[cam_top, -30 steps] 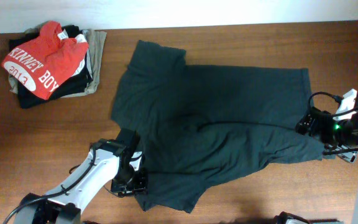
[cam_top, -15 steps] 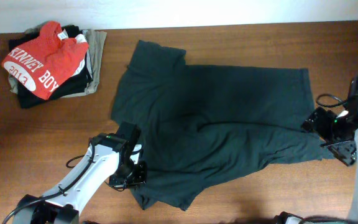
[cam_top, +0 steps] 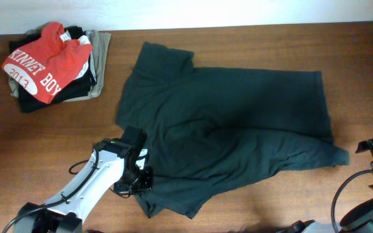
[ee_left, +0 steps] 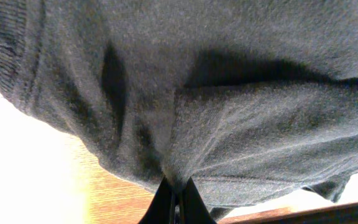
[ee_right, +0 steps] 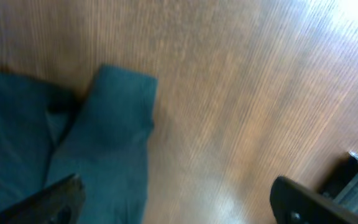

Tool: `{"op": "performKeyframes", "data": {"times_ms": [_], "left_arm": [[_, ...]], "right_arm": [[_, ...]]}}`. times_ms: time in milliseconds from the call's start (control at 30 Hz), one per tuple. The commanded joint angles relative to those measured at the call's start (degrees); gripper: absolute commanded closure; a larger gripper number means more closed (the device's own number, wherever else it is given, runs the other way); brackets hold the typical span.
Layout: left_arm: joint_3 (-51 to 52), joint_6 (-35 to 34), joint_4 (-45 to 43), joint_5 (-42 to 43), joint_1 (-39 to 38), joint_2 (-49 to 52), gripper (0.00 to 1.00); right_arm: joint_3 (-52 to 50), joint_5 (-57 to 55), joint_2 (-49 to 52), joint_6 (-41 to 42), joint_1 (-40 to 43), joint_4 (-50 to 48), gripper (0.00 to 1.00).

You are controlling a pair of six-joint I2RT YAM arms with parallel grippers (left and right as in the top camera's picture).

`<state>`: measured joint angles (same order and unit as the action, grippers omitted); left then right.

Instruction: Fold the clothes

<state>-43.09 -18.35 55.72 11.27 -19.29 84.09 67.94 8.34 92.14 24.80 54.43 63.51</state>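
Where the shirt lies: we see the dark T-shirt [cam_top: 225, 123] face down across the middle of the table [cam_top: 57, 142]. It reaches from near the far edge almost to the near edge, and one corner tapers toward the right edge. No lettering shows.

Shape of the cloth: it is rumpled and not squared. A loose flap lies aslant over its near half, with a soft ridge running from the middle toward the right corner.

Left gripper: the left gripper [ee_left: 176, 208] is pressed together on a pinch of the T-shirt's near-left edge. In the wrist view the fabric bunches up from between its tips.

Right gripper: the right gripper [ee_right: 176, 186] stands spread and holds nothing. It sits over bare wood by the right edge of the table, just beside the shirt's right corner but apart from it.

Done so far: we judge very little. The shirt is laid out and one edge is gripped, but no clean fold is in place.

Left to do: we think the cloth has to be flattened, then the sides and sleeves brought in, then the length doubled over.

Other clothes: a red T-shirt [cam_top: 44, 61] tops a pile at the far left corner, with a beige garment [cam_top: 102, 61] beneath it. The pile is well apart from our shirt.
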Motion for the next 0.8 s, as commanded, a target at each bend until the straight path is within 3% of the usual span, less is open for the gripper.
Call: {"op": "performKeyframes", "data": {"times_ms": [0, 67, 133, 367, 567, 767], "left_arm": [[-0.8, 0.0, -0.2, -0.6, 0.0, -0.5, 0.99], [-0.8, 0.0, -0.2, -0.6, 0.0, -0.5, 0.99], [-0.8, 0.0, -0.2, -0.6, 0.0, -0.5, 0.99], [-0.8, 0.0, -1.1, -0.6, 0.0, -0.5, 0.99], [-0.8, 0.0, -1.0, -0.6, 0.0, -0.5, 0.99], [-0.8, 0.0, -0.9, -0.6, 0.0, -0.5, 0.99]], "right_arm": [[-5.1, 3.5, 2.9, -0.3, 1.2, -6.5, 0.21], [-6.3, 3.5, 4.9, -0.3, 1.2, -10.0, 0.40], [-6.4, 3.5, 6.1, -0.3, 1.2, -12.4, 0.45], [-6.7, 8.2, 10.2, -0.3, 0.1, -16.8, 0.44], [-6.7, 3.3, 11.4, 0.3, -5.7, -19.0, 0.44], [-6.7, 0.8, 11.4, 2.0, -6.0, -17.2, 0.45]]}}
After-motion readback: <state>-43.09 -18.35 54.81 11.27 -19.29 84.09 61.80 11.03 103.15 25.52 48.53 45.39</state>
